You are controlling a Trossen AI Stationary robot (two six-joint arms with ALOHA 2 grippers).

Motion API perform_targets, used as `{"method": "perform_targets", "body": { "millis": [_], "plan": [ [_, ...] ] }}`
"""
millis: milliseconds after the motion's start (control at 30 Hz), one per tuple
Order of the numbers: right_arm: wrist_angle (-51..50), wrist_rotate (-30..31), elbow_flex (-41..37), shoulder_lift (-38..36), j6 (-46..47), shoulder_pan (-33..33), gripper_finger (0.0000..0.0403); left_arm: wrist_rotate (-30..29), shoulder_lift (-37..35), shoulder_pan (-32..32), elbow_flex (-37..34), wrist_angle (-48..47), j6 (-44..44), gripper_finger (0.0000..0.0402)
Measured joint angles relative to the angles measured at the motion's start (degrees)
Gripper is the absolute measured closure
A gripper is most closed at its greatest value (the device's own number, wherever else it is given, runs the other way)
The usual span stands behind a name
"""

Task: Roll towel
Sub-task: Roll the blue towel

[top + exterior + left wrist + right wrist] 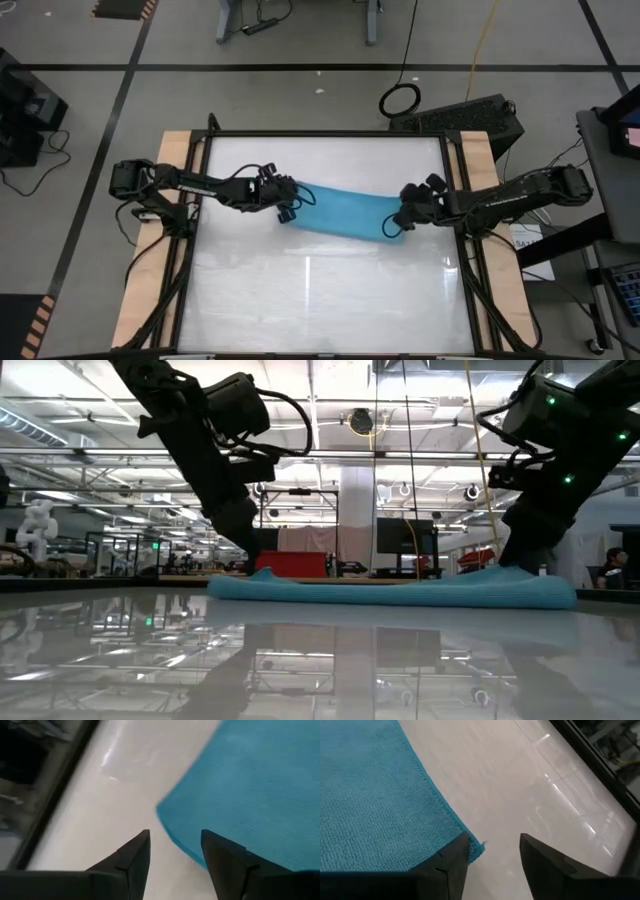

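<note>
Two dark arms reaching inward over the white tabletop (320, 290), one from each side, both bent low toward the middle. Left tool (287, 205) at the left end of the towel (345, 212), wrist angled down and inward; in the left wrist view, fingers (136, 855) spread apart, one over bare tabletop just beside the towel's corner, the other over the blue cloth, nothing pinched between them. Right tool (395, 226) at the towel's right end, arm stretched in from the right edge with the elbow out near the wooden side rail (500, 270); in the right wrist view, fingers (535, 852) likewise spread, one above the towel's corner, the other over bare white surface, gripping nothing. Towel lying flat on the tabletop as a long turquoise strip between the two tools, slightly slanted in the high view, left end farther back than right end. From the low view, towel (400, 590) seen as a thin blue band on the glossy surface, slightly raised at both ends where the arms come down toward it. Whether the fingertips press on the cloth or hang just above it: cannot tell. No containers on the tabletop.
</note>
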Motion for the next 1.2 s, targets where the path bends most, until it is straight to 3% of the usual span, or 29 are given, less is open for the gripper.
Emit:
{"method": "perform_targets", "body": {
  "millis": [233,333,667,933,1200],
  "plan": [
    [-3.87,2.13,0.0,-1.65,2.1,0.02,0.0234,16.05,0.0,-0.16,0.0,6.53,0.03,0.0219],
    [-3.76,1.39,0.0,-2.12,2.03,0.02,0.0234,19.34,0.06,-0.51,0.0,9.14,0.04,0.0219],
    [-4.06,0.8,0.0,-2.38,1.84,0.04,0.0234,19.55,9.15,0.44,0.0,11.45,1.96,0.022],
    [-7.02,-2.2,-0.02,-2.38,2.41,0.19,0.0234,19.25,11.14,0.85,0.31,8.09,4.58,0.022],
    [-1.76,-5.13,-0.02,-2.38,3.33,0.22,0.0234,6.53,10.9,1.71,0.14,5.7,12.29,0.022]
  ]
}}
